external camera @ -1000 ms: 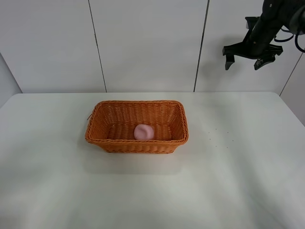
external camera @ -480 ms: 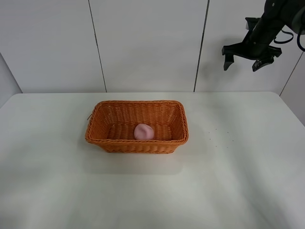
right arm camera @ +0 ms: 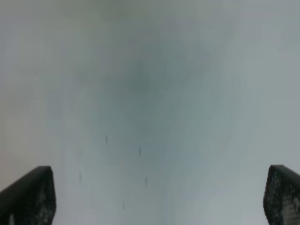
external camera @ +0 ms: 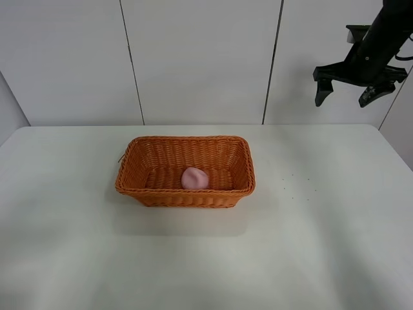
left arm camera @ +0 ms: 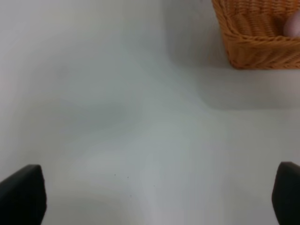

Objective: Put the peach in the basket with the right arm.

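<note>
Fingers (external camera: 321,95) spread wide on the right gripper (external camera: 345,99), holding nothing, hanging high over the table's (external camera: 335,245) far right, well away from the basket (external camera: 185,170). Peach (external camera: 194,178) sits inside, against the near wall. Left gripper (left arm camera: 150,197) gapes too.

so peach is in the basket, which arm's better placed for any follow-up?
Left, tentatively: its wrist view shows the basket and peach close by. The right gripper is open, raised, far off.
</note>
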{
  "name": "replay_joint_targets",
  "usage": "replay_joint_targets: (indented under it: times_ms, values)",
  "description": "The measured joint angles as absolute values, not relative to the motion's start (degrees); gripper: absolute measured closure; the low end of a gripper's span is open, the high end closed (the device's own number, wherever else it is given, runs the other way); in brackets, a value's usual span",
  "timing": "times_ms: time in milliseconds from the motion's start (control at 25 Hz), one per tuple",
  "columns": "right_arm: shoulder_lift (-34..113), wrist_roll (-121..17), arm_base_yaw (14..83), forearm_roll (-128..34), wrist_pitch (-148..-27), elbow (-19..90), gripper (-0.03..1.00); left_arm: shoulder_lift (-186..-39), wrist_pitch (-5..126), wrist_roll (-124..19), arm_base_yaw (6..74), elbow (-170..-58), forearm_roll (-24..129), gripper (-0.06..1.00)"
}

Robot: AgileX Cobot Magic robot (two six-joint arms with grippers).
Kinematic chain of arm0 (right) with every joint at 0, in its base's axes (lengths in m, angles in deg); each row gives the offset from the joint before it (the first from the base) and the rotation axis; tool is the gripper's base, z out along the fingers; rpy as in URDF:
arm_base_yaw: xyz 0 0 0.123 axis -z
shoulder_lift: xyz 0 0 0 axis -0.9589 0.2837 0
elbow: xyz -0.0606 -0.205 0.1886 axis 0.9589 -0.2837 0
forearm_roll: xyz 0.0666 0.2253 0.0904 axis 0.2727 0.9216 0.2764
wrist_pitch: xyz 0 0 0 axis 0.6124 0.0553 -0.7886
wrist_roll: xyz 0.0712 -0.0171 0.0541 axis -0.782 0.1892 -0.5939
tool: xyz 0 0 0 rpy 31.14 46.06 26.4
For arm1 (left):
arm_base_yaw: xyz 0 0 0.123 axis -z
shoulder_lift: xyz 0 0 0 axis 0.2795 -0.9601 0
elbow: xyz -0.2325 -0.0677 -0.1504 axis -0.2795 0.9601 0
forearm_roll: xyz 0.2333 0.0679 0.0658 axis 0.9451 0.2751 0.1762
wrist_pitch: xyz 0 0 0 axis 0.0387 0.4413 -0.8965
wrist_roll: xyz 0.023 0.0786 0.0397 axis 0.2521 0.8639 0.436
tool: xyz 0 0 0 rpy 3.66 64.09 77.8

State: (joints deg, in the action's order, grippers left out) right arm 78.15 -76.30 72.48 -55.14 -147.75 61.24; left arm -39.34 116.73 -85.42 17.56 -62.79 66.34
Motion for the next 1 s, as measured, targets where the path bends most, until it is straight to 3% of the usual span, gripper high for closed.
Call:
replay_joint_targets:
  times_ms: [680, 1000]
  values:
    - [20.3, -76.2, 72.5, -55.1, -147.5, -2.2, 0.29, -39.3, 116.7, -85.4, 17.6, -62.8, 66.4, -0.04]
    - [-11.0, -76.1, 72.5, -55.1, -139.9, -15.1, 0.29, -39.3, 116.7, -85.4, 17.6, -62.8, 66.4, -0.04]
